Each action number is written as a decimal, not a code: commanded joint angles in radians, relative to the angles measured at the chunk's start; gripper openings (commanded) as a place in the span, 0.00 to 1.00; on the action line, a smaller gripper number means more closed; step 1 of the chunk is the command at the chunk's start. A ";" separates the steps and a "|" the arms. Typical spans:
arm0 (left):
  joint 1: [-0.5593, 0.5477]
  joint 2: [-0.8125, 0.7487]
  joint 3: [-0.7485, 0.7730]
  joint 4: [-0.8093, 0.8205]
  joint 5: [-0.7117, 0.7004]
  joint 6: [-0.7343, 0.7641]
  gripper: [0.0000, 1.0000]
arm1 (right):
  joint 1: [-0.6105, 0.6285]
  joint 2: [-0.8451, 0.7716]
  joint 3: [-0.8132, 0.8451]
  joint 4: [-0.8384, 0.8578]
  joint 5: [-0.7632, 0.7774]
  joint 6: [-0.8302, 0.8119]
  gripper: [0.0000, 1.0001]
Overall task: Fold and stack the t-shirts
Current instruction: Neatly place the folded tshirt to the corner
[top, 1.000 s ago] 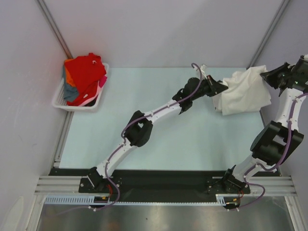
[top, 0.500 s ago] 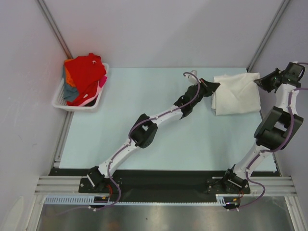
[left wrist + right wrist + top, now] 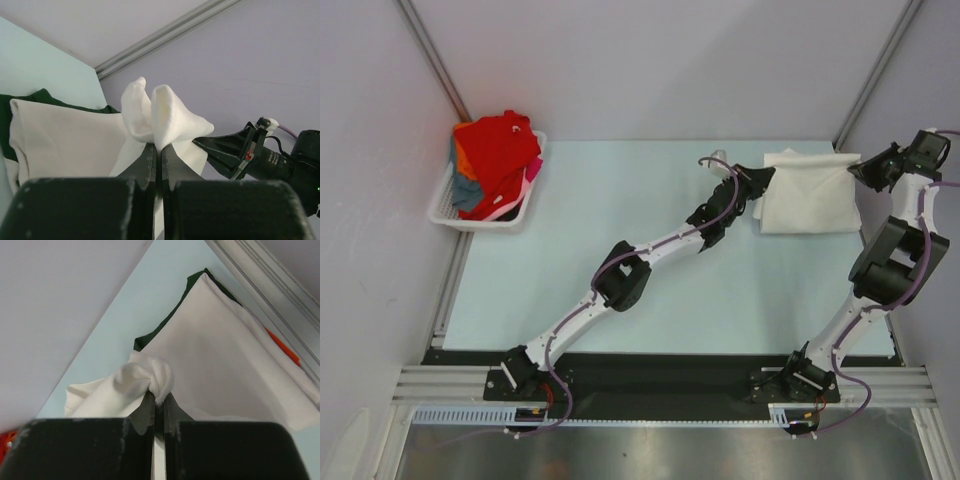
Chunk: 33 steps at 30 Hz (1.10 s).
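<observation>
An off-white t-shirt (image 3: 807,190) hangs from both grippers over the table's far right. My left gripper (image 3: 761,181) is shut on a bunched corner at its left edge, seen close up in the left wrist view (image 3: 158,149). At the shirt's right edge my right gripper (image 3: 861,169) is shut on another bunched corner (image 3: 158,398). A dark green cloth (image 3: 156,334) and an orange one (image 3: 286,348) peek out from under the off-white t-shirt (image 3: 220,355). Red (image 3: 498,148), orange, blue-grey and pink t-shirts are piled in the basket.
The white slatted basket (image 3: 444,207) stands at the far left corner against the wall. Metal frame rails run along the table's left and right edges. The right arm's elbow (image 3: 895,262) hangs over the table's right edge.
Both grippers have lowered the off-white t-shirt. Both stay shut on it.
</observation>
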 commanded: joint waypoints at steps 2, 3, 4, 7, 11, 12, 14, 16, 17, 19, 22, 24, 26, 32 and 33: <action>0.014 0.009 0.058 0.062 -0.081 -0.049 0.00 | -0.020 0.042 0.038 0.074 0.019 0.014 0.00; 0.018 0.018 0.059 0.061 -0.089 -0.063 0.00 | -0.020 0.048 0.041 0.085 0.021 0.019 0.00; 0.023 0.022 0.059 0.058 -0.097 -0.079 0.01 | -0.020 0.059 0.044 0.108 0.021 0.020 0.00; 0.040 0.038 0.073 0.050 -0.111 -0.100 0.16 | -0.020 0.125 0.107 0.126 0.016 0.025 0.00; 0.064 0.033 0.072 0.064 -0.117 -0.065 0.79 | -0.018 0.266 0.245 0.134 -0.019 0.028 0.12; 0.074 0.021 0.063 0.055 -0.109 -0.062 0.88 | -0.009 0.292 0.304 0.146 -0.060 0.010 0.28; 0.109 0.001 0.023 0.050 -0.065 -0.079 0.99 | 0.008 0.358 0.370 0.130 -0.030 -0.015 0.60; 0.136 -0.045 -0.063 0.083 -0.007 -0.086 1.00 | 0.024 0.404 0.462 0.064 0.028 -0.053 0.70; 0.159 -0.065 -0.098 0.103 0.056 -0.080 1.00 | 0.029 0.410 0.484 0.039 0.033 -0.066 0.73; 0.184 -0.155 -0.213 0.136 0.115 -0.039 1.00 | 0.041 0.386 0.483 -0.004 0.073 -0.092 0.74; 0.204 -0.327 -0.393 0.102 0.167 0.064 1.00 | 0.067 0.312 0.414 0.001 0.174 -0.132 0.74; 0.215 -0.458 -0.517 0.070 0.194 0.131 1.00 | 0.107 0.219 0.329 0.011 0.287 -0.175 0.74; 0.232 -0.540 -0.585 0.032 0.221 0.179 1.00 | 0.168 0.125 0.248 0.014 0.402 -0.220 0.77; 0.247 -0.857 -0.879 -0.104 0.270 0.278 1.00 | 0.302 -0.054 0.072 0.007 0.624 -0.264 0.68; 0.247 -0.898 -0.990 -0.105 0.267 0.292 1.00 | 0.313 -0.103 0.005 0.017 0.596 -0.236 0.65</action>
